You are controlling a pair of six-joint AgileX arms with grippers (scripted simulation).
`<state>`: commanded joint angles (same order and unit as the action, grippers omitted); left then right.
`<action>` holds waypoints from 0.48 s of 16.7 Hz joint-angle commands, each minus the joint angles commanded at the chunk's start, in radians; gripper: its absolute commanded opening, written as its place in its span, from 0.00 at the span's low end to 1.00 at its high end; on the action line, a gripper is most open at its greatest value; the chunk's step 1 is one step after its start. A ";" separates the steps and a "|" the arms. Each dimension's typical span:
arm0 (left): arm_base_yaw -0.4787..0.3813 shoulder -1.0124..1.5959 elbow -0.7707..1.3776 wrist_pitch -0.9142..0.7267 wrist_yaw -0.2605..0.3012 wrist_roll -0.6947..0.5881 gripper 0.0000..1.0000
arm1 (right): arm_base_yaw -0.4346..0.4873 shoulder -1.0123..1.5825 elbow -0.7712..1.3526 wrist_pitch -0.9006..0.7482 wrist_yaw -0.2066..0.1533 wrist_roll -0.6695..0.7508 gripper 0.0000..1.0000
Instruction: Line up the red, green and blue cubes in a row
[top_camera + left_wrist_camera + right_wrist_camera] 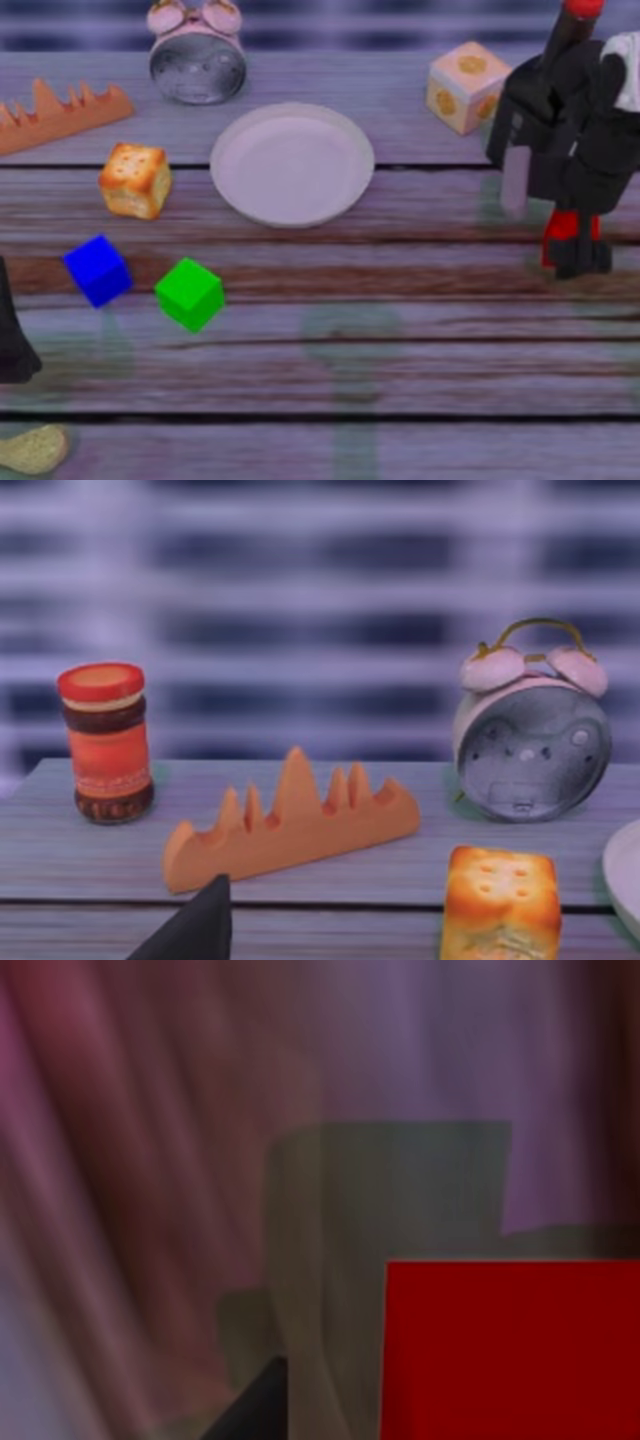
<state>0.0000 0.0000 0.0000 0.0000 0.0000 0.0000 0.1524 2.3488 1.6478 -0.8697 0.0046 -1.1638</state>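
Observation:
The blue cube (pixel 97 270) and the green cube (pixel 190 293) sit side by side, a small gap apart, on the left half of the table. Far to the right is the red cube (pixel 553 235), mostly covered from above by my right gripper (pixel 574 250). In the right wrist view the red cube (pixel 510 1350) fills the corner. One dark finger (pixel 262 1405) stands beside it with a gap between them, so the gripper is open and not holding it. My left gripper (pixel 12 345) is parked at the left edge, open, with one finger (pixel 200 925) showing.
A white plate (pixel 228 150) lies at the centre back, with a toast-textured cube (pixel 134 180) to its left. An alarm clock (pixel 197 55), a jagged orange rack (pixel 60 115) and an orange-slice cube (pixel 466 85) line the back. A red-lidded jar (pixel 105 740) stands behind the rack.

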 joint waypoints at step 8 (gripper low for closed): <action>0.000 0.000 0.000 0.000 0.000 0.000 1.00 | 0.000 0.000 0.000 0.000 0.000 0.000 0.00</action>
<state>0.0000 0.0000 0.0000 0.0000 0.0000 0.0000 0.1524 2.3488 1.6478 -0.8697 0.0046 -1.1638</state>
